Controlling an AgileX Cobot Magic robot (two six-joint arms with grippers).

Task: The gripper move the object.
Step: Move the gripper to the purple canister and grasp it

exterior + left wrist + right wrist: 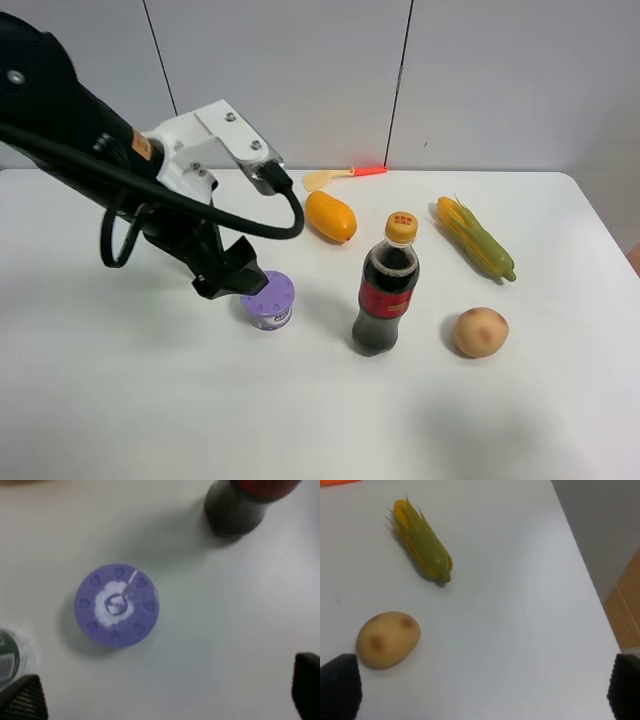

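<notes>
Both fingers (22,700) of the left gripper (236,282) are spread wide just left of the purple tub (268,300), likely to close around it.

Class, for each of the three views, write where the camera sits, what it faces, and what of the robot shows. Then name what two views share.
Exterior high: mounted high, looking down at the table; left arm and left gripper show.
Left wrist: straight down on the tub; fingertips only.
Right wrist: down on potato and corn; fingertips only.
Shared: exterior and left wrist both show the tub.
</notes>
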